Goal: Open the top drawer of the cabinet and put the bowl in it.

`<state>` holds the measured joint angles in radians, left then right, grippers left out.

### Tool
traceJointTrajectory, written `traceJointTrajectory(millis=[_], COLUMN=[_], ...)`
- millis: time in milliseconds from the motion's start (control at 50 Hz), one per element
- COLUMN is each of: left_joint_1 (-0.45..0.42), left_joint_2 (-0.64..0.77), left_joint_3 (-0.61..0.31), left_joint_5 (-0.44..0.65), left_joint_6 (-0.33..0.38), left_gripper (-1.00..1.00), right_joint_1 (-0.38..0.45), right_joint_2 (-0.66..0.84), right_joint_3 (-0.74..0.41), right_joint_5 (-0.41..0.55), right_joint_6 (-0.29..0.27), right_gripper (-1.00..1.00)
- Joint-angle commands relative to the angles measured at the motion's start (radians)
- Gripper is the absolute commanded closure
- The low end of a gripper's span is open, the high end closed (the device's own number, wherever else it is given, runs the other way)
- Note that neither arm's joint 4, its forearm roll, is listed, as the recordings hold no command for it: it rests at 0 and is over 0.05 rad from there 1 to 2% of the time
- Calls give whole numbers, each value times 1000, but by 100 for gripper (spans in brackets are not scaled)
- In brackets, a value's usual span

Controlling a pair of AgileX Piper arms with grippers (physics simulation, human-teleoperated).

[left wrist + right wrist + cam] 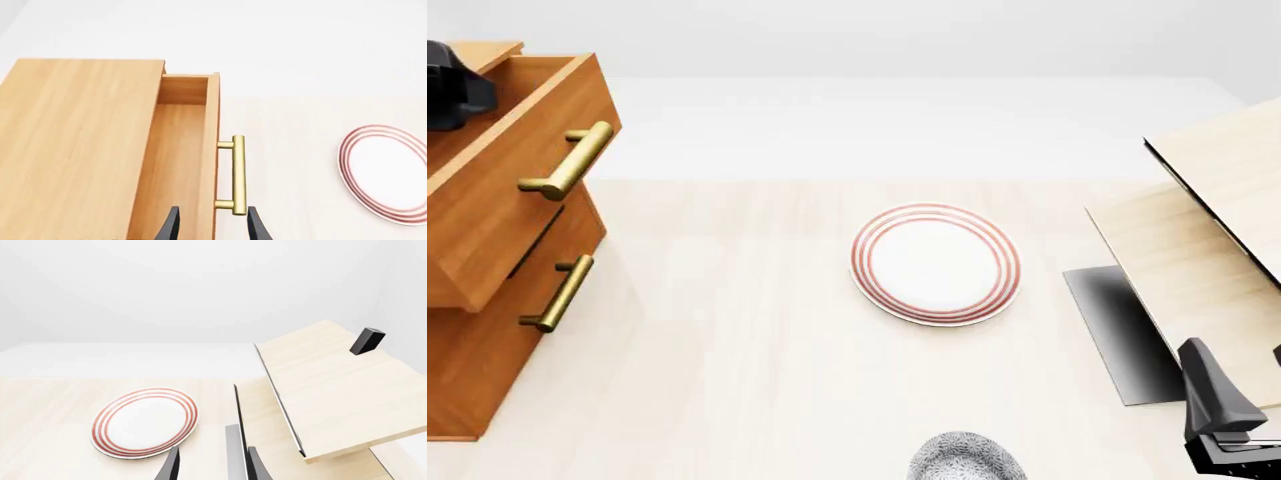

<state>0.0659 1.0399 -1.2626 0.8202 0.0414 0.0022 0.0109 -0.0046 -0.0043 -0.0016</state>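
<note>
The bowl [965, 459] sits well apart from the open left gripper [212, 225] above the pulled-out top drawer [175, 165].

The cabinet [487, 330] is orange-brown wood with brass handles [567, 160]. The plate [934, 262] is white with red rings, the bowl [965, 460] white with dense dark speckles. The table [721, 350] and boards [1214, 230] are pale wood.

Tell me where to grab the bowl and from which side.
Pinch the bowl by its rim, coming straight down: it sits upright on the table, so only the thin rim fits between fingers. It is cut off at the front view's near edge; the right gripper looks nearer.
</note>
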Motion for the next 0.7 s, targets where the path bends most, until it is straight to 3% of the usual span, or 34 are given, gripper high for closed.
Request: traceJointTrajectory(millis=[20, 700], left_joint_1=[21, 7], left_joint_2=[5, 34], left_joint_3=[7, 85], left_joint_5=[-7, -72], left_joint_6=[-14, -24], left_gripper=[-100, -100], right_joint_1=[-1, -1], right_joint_2=[-1, -1], right_joint_3=[1, 1], right_joint_5=[1, 1], right_joint_6=[0, 0], right_gripper=[-100, -100])
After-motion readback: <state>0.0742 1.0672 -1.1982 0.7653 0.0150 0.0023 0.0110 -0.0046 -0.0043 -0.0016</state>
